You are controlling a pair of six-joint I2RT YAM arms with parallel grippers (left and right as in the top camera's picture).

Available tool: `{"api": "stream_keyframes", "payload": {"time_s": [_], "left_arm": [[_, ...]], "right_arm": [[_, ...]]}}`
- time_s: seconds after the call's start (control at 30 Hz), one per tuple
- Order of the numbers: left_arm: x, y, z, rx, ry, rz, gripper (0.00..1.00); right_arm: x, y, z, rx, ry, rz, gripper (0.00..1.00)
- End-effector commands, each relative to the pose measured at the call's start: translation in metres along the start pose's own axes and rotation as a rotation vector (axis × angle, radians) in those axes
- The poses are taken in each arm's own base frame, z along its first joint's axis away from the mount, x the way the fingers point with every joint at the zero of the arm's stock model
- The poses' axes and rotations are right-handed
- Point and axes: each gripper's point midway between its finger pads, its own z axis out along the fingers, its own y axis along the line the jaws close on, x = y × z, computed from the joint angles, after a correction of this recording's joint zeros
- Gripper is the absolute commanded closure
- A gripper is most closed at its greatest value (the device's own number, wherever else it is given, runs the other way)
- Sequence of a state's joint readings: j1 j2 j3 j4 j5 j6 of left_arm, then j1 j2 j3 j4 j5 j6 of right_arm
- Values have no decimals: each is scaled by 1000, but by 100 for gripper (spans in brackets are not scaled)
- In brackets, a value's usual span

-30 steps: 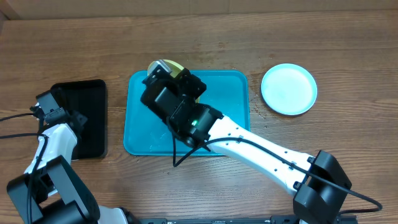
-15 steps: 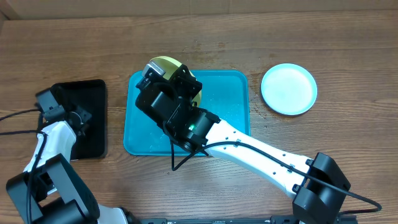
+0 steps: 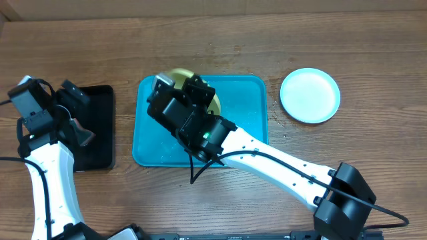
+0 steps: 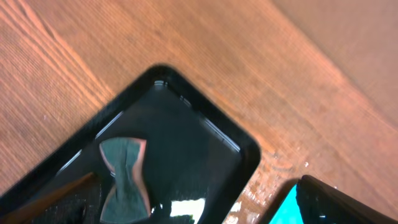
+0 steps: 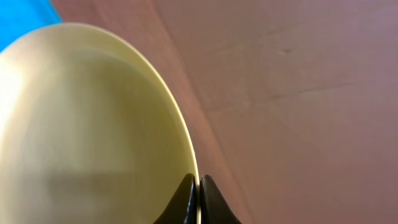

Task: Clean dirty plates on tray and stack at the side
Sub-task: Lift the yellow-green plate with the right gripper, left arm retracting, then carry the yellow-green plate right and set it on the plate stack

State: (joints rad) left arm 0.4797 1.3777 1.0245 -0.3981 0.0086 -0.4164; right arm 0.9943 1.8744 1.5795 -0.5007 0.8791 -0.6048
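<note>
Overhead lighting was bright and even; glare streaked the black tray (image 4: pixel 180 155), and the yellow-green plate (image 5: pixel 93 137) appeared blurred close-up.

**A:** What fills most of the frame?

**B:** The wooden worktop (image 4: pixel 93 56), with its grain running diagonally. A paler, plain tan surface (image 4: pixel 354 43) takes the upper right corner.

**A:** And on the wood?

**B:** A glossy black tray (image 4: pixel 193 155). One rounded corner points upward and the rest is cut off at the lower left edge. Inside it is a grey-green bow-tie shape (image 4: pixel 124 180) with a pinkish edge. I can't tell whether that is an object or a reflection.

**A:** Anything beside it?

**B:** At the bottom right there is a sliver of the turquoise tray (image 4: pixel 283 208). It sits apart from the black one, with pale specks (image 4: pixel 306 165) on the wood between them. A dark shape (image 4: pixel 348 202) overlaps the sliver, but it is too cut off to identify.
</note>
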Motion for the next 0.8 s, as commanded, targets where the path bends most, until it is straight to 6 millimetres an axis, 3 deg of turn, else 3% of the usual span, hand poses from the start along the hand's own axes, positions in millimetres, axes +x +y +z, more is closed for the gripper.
{"api": "stream_keyframes", "payload": {"time_s": [0.0,0.03,0.1,0.13,0.23,0.33,0.43,0.53,0.63,0.77], "left_arm": [[4,0,2,7,26,1,0],[5,0,3,5,28,-3,0],[5,0,3,5,28,-2,0],[5,0,3,5,28,-2,0],[7,0,3,9,37,-3,0],[14,-1,2,15,70,-4,0],[20,2,2,5,92,-5,0],[23,3,1,0,105,-5,0],[23,3,1,-1,107,-5,1],[25,4,1,-5,115,-5,0]], "right_arm": [[4,-34,5,104,11,131,96],[8,-67,2,260,35,256,96],[9,-100,0,367,19,404,96],[9,-104,3,356,1,447,96],[30,-95,33,235,20,555,96],[72,-56,64,-59,134,638,96],[111,-40,83,-275,249,853,96],[136,-46,94,-474,288,1094,96],[166,-66,98,-656,284,1264,96],[245,-89,97,-683,412,1448,96]]}}
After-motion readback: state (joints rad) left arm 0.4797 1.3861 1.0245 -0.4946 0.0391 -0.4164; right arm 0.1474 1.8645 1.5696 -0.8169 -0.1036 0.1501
